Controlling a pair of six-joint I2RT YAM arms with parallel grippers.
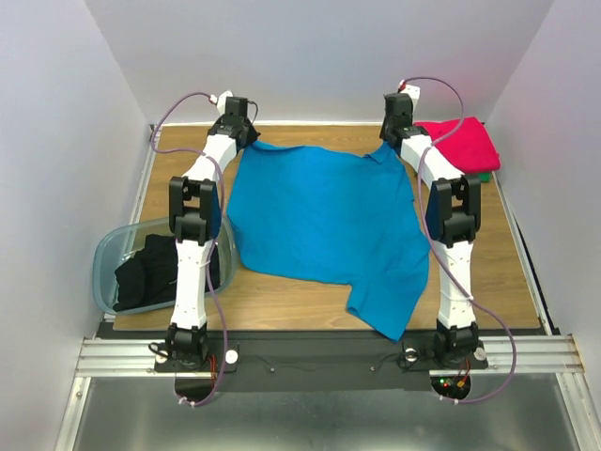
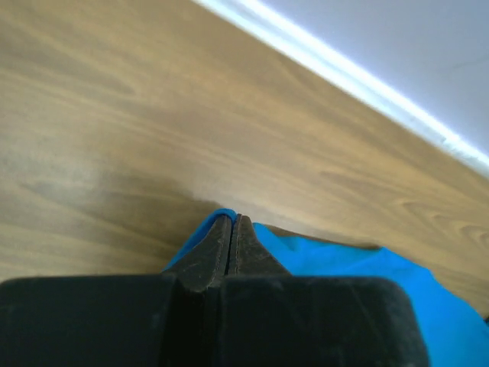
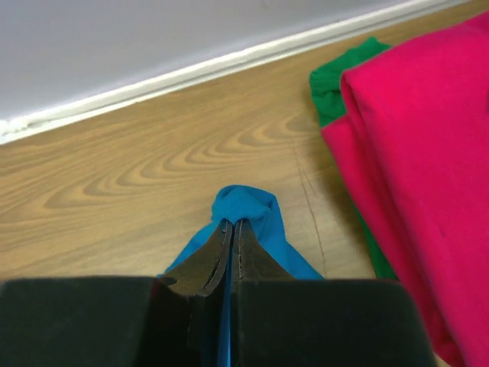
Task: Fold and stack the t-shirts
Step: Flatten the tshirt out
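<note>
Two of the four t-shirts are looking done: red-pink shirt is sitting folded at the far right corner of the table, lying on top of the green shirt, which is only showing an edge.

Blue shirt is lying spread open across the middle of the table, not folded yet, with one near corner trailing toward the front edge on the right.

Left claw is pinching shut on the blue shirt's far left corner. Right claw is clamping shut on its far right corner, with a small bunch of blue cloth poking out past the tips. Both corners are being held up above the wood near the back wall.

Black shirt is lying crumpled in the bin at the near left, neither claw touching it.

My read: we're sitting at roughly the halfway mark, with shirt three gripped and its first fold not made. Remaining work is looking like:
- folding the blue shirt and stacking it on the red-pink pile
- pulling the black shirt out of the bin, then flattening, folding and stacking it
</note>
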